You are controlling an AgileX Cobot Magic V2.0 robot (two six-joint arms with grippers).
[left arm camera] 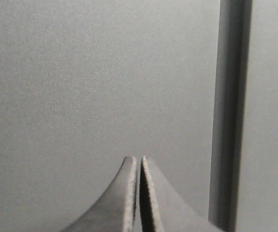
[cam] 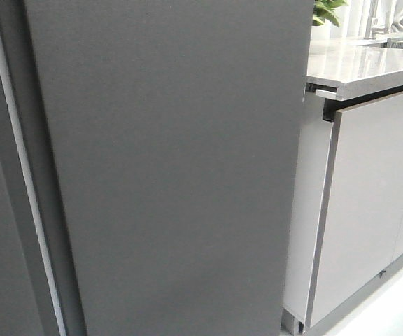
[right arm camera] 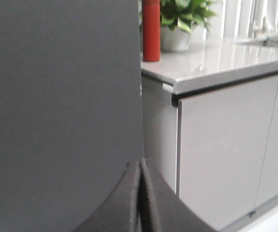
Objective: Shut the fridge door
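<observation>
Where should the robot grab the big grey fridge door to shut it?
Probably nowhere: the fridge door is a flat, smooth panel with no handle showing. Better to push flat on its face from the front, near the free edge by the cabinet, with the shut left gripper.

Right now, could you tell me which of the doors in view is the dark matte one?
The fridge door: a wide dark-grey matte panel. The cabinet door beside it is pale grey-white under the counter.
</observation>
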